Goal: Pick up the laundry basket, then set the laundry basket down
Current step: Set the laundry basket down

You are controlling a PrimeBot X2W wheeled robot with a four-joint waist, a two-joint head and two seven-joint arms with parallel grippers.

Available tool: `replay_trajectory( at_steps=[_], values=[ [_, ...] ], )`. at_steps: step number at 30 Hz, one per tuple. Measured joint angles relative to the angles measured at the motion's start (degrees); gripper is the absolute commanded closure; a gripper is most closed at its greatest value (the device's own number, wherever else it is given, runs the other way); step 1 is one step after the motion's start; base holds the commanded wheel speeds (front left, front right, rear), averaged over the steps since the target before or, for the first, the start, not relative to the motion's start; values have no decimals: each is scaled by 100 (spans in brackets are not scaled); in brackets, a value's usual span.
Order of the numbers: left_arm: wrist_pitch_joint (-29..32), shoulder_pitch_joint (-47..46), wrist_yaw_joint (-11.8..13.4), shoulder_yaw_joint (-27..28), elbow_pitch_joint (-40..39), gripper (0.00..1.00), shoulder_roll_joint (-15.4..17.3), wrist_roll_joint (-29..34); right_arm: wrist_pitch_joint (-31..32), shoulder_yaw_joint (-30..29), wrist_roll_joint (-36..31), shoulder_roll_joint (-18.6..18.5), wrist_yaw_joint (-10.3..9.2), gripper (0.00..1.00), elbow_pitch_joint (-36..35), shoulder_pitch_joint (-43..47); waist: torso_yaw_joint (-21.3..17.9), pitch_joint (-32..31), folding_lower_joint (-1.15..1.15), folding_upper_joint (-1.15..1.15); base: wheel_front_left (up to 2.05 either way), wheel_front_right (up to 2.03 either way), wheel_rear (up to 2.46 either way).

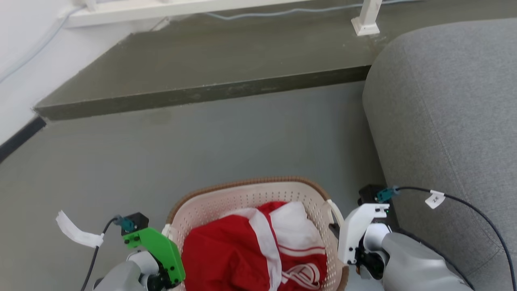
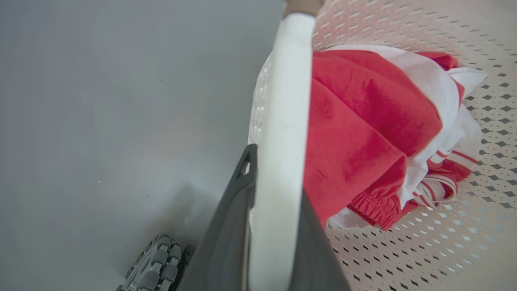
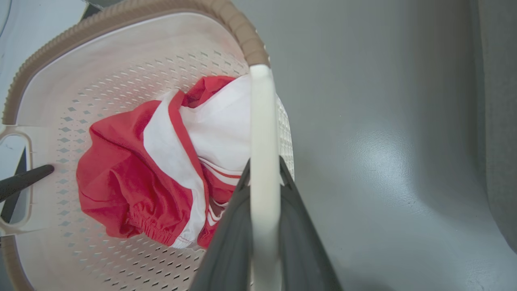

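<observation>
The laundry basket point(image 1: 242, 185), cream with a brown rim, sits low in the head view and holds a red-and-white garment point(image 1: 258, 250). My left gripper point(image 2: 274, 161) is shut on the basket's white left loop handle point(image 2: 288, 101), one dark finger on each side of it. My right gripper point(image 3: 264, 169) is clamped the same way on the right loop handle point(image 3: 262, 121). In the head view, the green left wrist mount point(image 1: 155, 246) and the white right wrist mount point(image 1: 355, 230) flank the basket. Whether the basket touches the floor I cannot tell.
A grey sofa point(image 1: 444, 121) stands close on the right, almost against my right arm. A dark raised step point(image 1: 202, 72) crosses the far floor, with a white furniture leg point(image 1: 367, 20) on it. Grey floor point(image 1: 202, 141) lies ahead. A base wheel point(image 2: 155, 262) shows below the left handle.
</observation>
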Motion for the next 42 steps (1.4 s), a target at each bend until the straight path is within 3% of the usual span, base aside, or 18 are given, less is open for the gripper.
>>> replay_trajectory(
  at_steps=[19,42],
  values=[
    [-583,-830,33,-5,-279,100,149,79,-336,32,-101,-23,-162,100,-71,-1033,-15,1155,0,0,0,0,0],
    [-1004,-2175,33,-34,-522,100,408,267,-977,2,-354,-33,-502,100,-191,-2468,-82,2926,1,0,0,0,0]
  ],
)
